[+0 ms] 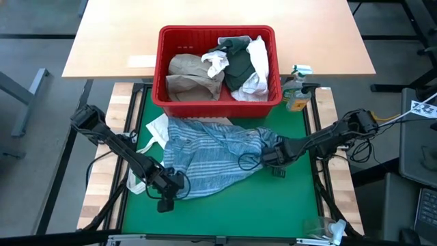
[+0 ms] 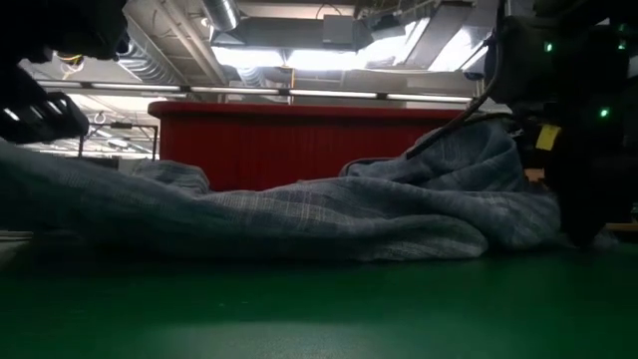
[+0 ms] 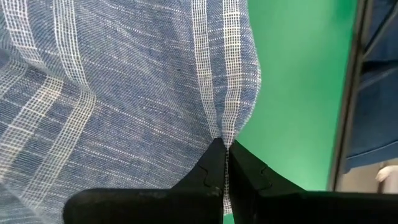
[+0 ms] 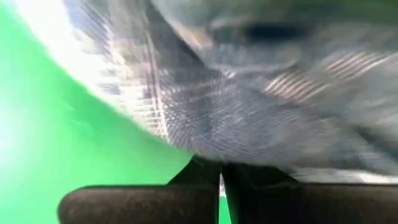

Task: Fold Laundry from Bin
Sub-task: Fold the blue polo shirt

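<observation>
The blue-striped cloth [image 1: 212, 157] lies spread and rumpled on the green mat [image 1: 225, 212], in front of the red bin [image 1: 217, 65]. The bin holds a tan shirt [image 1: 191, 76], a dark top [image 1: 239, 65] and white pieces. My left gripper [image 1: 179, 183] is shut on the cloth's near left part. My right gripper [image 1: 268, 158] is shut on its right end. In the low view the cloth [image 2: 299, 214] rises toward the right arm [image 2: 583, 150]. My left gripper pinches a pucker of the striped cloth [image 3: 225, 127] between its two fingertips [image 3: 211, 163], slanting down from the near left. The cloth fans out from the pinch in creases; one layer or several, I cannot tell. My right gripper pinches the cloth's right end [image 4: 211, 146] between its shut fingers from above, pointing down. That end [image 2: 478, 140] is bunched and raised off the mat, while the middle of the cloth lies on it.
A white tote bag [image 1: 156, 133] lies partly under the cloth's left side. A bottle [image 1: 297, 92] stands right of the bin. A clear object [image 1: 326, 229] sits at the near right corner. Bare green mat lies along the near edge.
</observation>
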Available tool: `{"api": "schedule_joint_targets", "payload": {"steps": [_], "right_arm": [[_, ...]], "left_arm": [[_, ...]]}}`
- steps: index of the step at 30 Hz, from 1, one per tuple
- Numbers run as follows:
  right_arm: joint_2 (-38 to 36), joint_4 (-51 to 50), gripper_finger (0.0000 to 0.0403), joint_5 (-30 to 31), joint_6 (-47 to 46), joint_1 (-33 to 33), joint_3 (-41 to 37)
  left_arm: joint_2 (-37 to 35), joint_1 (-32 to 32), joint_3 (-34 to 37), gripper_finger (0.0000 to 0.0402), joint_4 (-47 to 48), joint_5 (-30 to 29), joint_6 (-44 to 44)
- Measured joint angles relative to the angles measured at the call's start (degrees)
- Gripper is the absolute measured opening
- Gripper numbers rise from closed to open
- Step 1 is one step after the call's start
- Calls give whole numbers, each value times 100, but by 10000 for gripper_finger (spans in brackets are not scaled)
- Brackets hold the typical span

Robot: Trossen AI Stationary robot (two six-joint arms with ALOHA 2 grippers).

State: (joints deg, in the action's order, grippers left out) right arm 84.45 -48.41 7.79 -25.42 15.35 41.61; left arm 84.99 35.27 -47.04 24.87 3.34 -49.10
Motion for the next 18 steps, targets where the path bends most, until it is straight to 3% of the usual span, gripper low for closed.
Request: {"api": "schedule_joint_targets", "payload": {"steps": [8,18], "right_arm": [[-1044,23,5,-508,-183,4,21],[-2263,-39,2,-1837,-379,4,100]], "left_arm": [[-696,2,0,0,19,-646,-447],[-1760,2,0,0,748,-1247,-1211]]}}
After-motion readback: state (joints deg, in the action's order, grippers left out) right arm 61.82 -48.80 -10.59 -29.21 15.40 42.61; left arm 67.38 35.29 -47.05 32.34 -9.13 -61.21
